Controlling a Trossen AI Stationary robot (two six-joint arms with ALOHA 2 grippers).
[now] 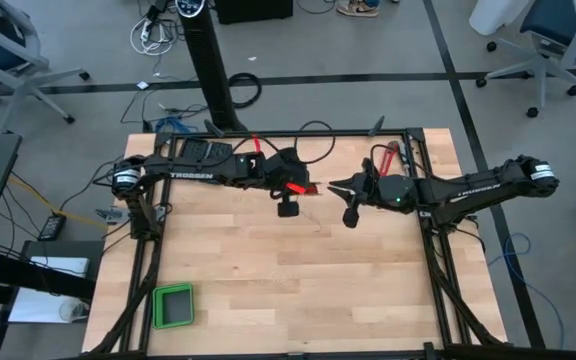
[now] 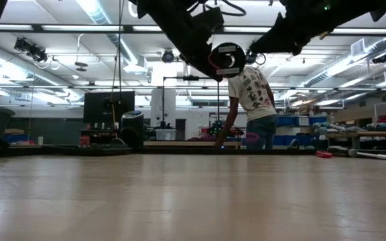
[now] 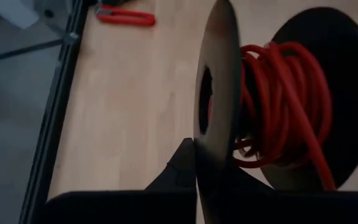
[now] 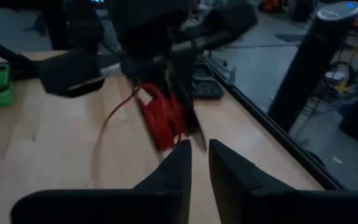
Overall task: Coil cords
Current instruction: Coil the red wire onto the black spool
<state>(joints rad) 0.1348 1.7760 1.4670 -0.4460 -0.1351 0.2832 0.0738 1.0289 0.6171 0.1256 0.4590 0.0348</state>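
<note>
Green tray [image 1: 173, 306] sits on the table [image 1: 298, 290] near its front left corner, well apart from both arms.

Left claw [image 1: 290, 186] is raised above the table's rear centre, pressed together on the rim of a black spool [image 3: 222, 112]. Red cord [image 3: 278, 106] is wound around the spool's core between the two black discs; loops sit loosely, and one strand hangs off toward the table. In the right wrist view the same red bundle [image 4: 163, 115] shows under the left arm, a loose strand curving down from it.

Right claw [image 1: 334, 185] is just beside the spool, facing it, fingers [image 4: 176, 165] slightly parted with a narrow gap, nothing between them.

Red-handled hand tool [image 1: 388, 155] lies at the table's rear right edge.

Low view: both arms up high, a person [image 2: 250, 100] bent over a bench in the room behind.
</note>
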